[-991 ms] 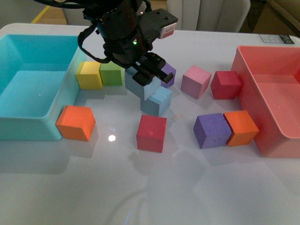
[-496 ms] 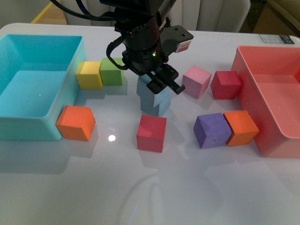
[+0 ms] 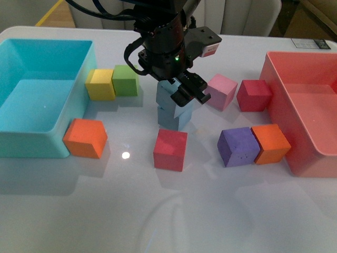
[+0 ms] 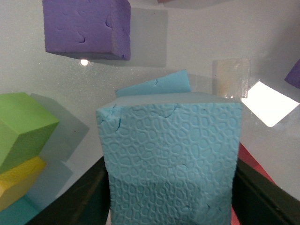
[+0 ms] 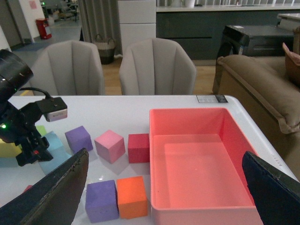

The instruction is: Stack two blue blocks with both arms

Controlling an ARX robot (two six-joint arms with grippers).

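In the front view my left gripper is letting go of a sky-blue block, which sits right on top of the second blue block on the table. In the left wrist view the upper block fills the space between my black fingers, and a corner of the lower block peeks out behind it, slightly turned. My right gripper is open and empty, held high and facing the red bin, and does not show in the front view.
A turquoise bin stands at the left and a red bin at the right. Yellow, green, orange, red, pink and purple cubes surround the stack.
My left gripper has carried the blue block to the right, from beside the second blue block to directly on top of it. The other cubes have not moved.
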